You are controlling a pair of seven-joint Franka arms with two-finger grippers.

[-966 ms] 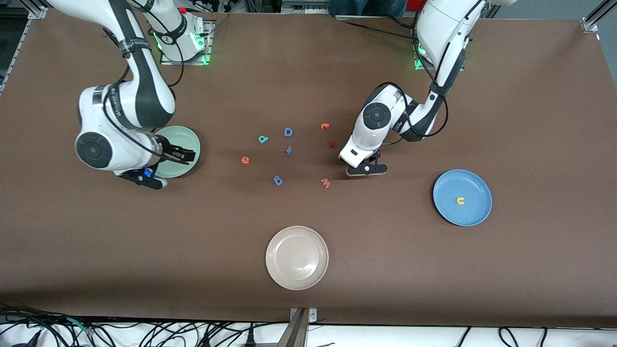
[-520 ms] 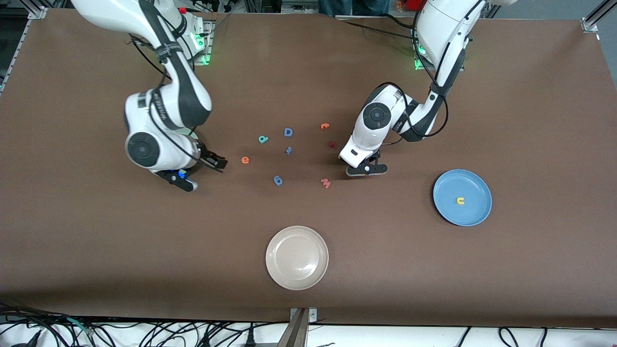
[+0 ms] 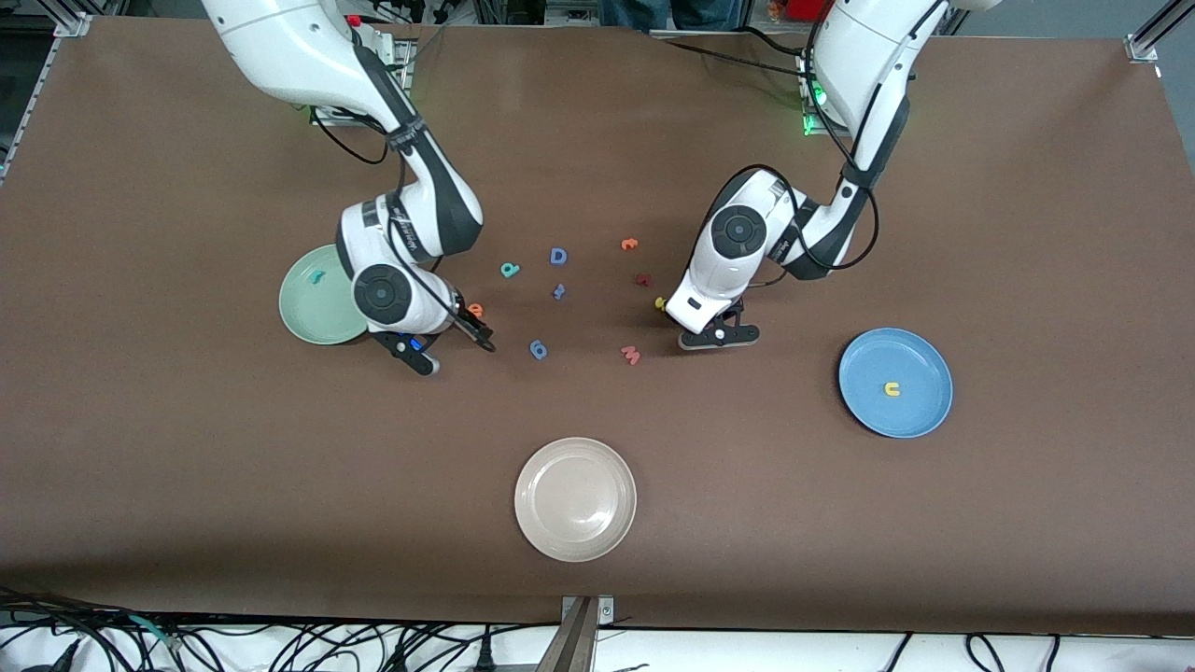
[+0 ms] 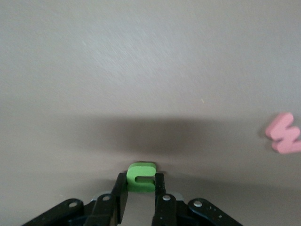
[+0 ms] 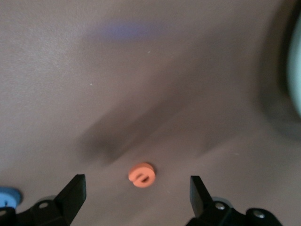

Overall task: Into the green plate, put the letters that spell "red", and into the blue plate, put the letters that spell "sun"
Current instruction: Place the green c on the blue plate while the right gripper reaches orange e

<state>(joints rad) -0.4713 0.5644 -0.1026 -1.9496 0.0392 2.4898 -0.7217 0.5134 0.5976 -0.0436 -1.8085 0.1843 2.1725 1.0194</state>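
The olive-green n point(image 4: 141, 178) is pinched in my left gripper point(image 3: 711, 329), which is shut on it low over the table beside the pink w point(image 3: 631, 354). The yellow s point(image 3: 659, 302) lies next to that hand. My right gripper point(image 3: 476, 329) stands open over the orange e point(image 5: 141, 174), one finger point(image 5: 75, 193) on each side of it and apart from it. The green plate point(image 3: 303, 317) holds the teal r point(image 3: 317, 276). The teal d point(image 3: 509, 270) lies on the table. The blue plate point(image 3: 920, 411) holds the yellow u point(image 3: 892, 388).
A blue D point(image 3: 558, 256), two small blue letters point(image 3: 558, 291) point(image 3: 538, 349), an orange t point(image 3: 629, 245) and a dark red letter point(image 3: 642, 278) lie scattered mid-table. A cream-white plate point(image 3: 575, 499) sits nearer the front camera.
My right arm swung from over the green plate to over the orange e, uncovering the plate and the teal r. My left hand shifted slightly, and the yellow s now shows.
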